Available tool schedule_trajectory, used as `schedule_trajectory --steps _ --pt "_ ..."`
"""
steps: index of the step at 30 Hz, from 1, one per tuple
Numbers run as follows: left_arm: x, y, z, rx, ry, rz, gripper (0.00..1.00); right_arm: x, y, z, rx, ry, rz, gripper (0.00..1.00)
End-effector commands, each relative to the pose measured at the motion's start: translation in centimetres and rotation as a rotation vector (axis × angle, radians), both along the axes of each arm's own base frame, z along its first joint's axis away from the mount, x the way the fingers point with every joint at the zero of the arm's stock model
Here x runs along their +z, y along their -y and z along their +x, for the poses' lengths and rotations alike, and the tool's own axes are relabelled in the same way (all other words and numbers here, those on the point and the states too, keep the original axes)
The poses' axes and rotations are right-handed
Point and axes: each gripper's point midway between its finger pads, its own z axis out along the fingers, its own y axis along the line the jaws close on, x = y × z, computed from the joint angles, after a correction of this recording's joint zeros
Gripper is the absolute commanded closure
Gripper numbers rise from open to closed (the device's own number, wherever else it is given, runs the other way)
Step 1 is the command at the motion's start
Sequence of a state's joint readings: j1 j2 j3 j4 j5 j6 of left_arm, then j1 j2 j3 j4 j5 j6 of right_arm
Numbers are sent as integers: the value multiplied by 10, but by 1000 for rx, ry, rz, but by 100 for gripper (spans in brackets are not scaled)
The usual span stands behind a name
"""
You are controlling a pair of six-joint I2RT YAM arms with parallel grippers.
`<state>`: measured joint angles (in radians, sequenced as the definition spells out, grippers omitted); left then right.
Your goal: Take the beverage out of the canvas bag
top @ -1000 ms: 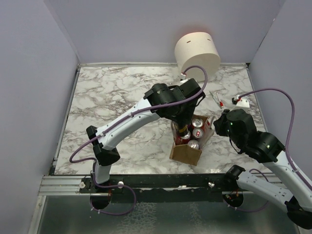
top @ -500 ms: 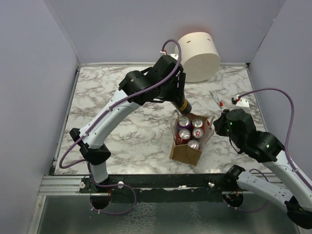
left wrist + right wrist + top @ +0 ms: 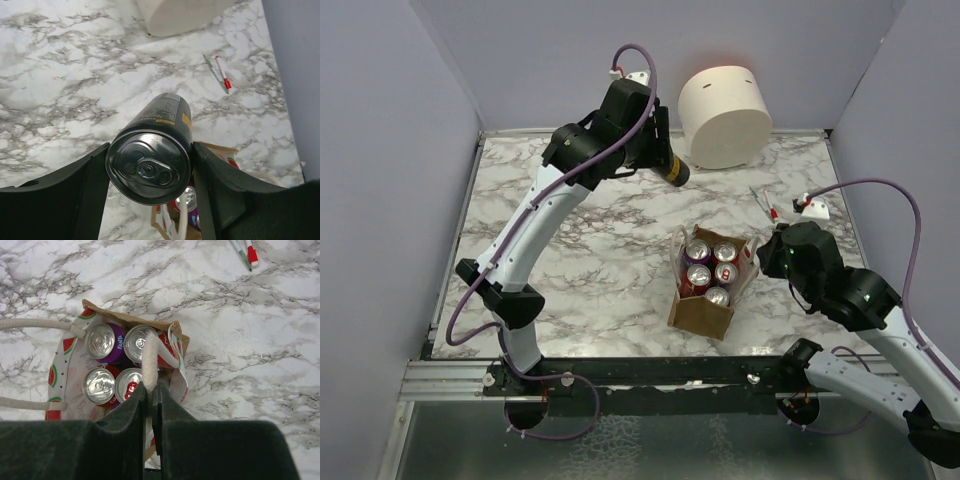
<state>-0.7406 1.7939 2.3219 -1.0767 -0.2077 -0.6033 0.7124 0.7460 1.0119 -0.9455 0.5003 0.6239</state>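
Observation:
The beverage, a black can [image 3: 676, 172] [image 3: 150, 162], hangs in the air above the table's far middle with my left gripper [image 3: 662, 166] [image 3: 150, 172] shut on its sides; its silver-dark lid faces the wrist camera. The canvas bag [image 3: 700, 312] [image 3: 131, 317] stands right of centre, tan with a watermelon-print lining, and holds several more cans [image 3: 710, 270] [image 3: 102, 342]. My right gripper [image 3: 761, 262] [image 3: 152, 390] is shut on the bag's white rope handle [image 3: 149, 360] at its right rim. In the left wrist view the bag [image 3: 219, 148] lies below and behind the can.
A large cream cylinder [image 3: 725, 115] [image 3: 180, 15] lies at the back of the table, close to the lifted can. Two pens [image 3: 765, 205] [image 3: 217, 72] [image 3: 245, 252] lie at the right. Grey walls close in three sides.
My left arm has risen out of the bag with the black can and swung back and left toward the cream cylinder. The right gripper has kept still on the handle.

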Motion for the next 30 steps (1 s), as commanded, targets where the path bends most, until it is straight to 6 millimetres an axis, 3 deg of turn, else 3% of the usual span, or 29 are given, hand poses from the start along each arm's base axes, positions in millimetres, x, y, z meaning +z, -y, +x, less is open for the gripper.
schedule_trajectory --steps 1,9,19,25,30 --pt "17 -25 28 65 119 59 100 19 0 3 -15 46 36 93" --pt "-62 -73 37 156 -7 397 100 20 3 1 -29 33 36 93" --pt "-149 -85 32 135 -133 488 100 20 -1 -1 -18 11 45 93" --pt "-180 -91 32 124 -147 519 100 20 -10 0 12 -11 53 93" --pt "-192 -95 31 122 -144 539 100 19 -10 0 13 -13 56 93"
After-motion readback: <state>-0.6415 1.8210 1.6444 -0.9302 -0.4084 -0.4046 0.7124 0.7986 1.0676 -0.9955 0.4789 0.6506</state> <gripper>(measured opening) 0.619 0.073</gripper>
